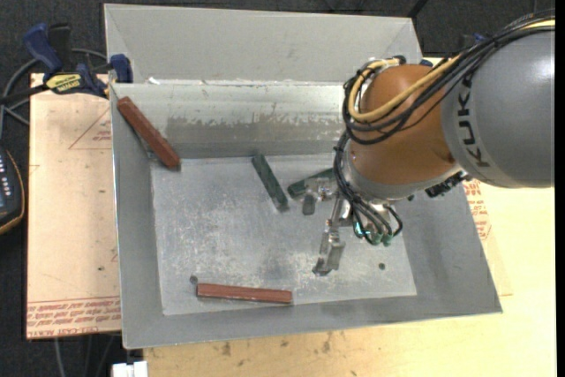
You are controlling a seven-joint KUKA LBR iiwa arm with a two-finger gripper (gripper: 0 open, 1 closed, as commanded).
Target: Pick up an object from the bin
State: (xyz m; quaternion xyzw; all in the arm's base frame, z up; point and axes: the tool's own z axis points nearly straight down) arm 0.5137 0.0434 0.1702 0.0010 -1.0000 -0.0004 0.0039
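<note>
Red-brown strip (244,294) is, by my reckoning, the likeliest thing to pick: it lies flat on the floor of the bin (132,216) at about 7 o'clock, just beside the near wall and lengthwise along it. The gripper (328,265) hangs low over bare floor at about 5 o'clock, apart from everything, with the strip's right end off at its 8 o'clock. Whether the gripper is released or clenched I cannot tell, and nothing shows in its hold.

Three other things are in the bin. A dark green bar (269,183) lies slantwise just off the centre, at 11 o'clock from the gripper, with a second one to its right, partly hidden by the wrist. A brown bar (148,132) leans in the 10 o'clock corner, well apart (a poor choice, propped as it is against the wall).

To do the step well, the gripper should travel toward 8 o'clock until it stands over the middle of the strip's length, not over its end, so the piece will not tip when lifted. The wrist should turn so that the grip closes across the narrow width. The strip looks thin and sits flat, so the descent must go nearly to the floor before closing. The near wall leaves little room on that side, so the approach should be straight down and the lift straight up.
</note>
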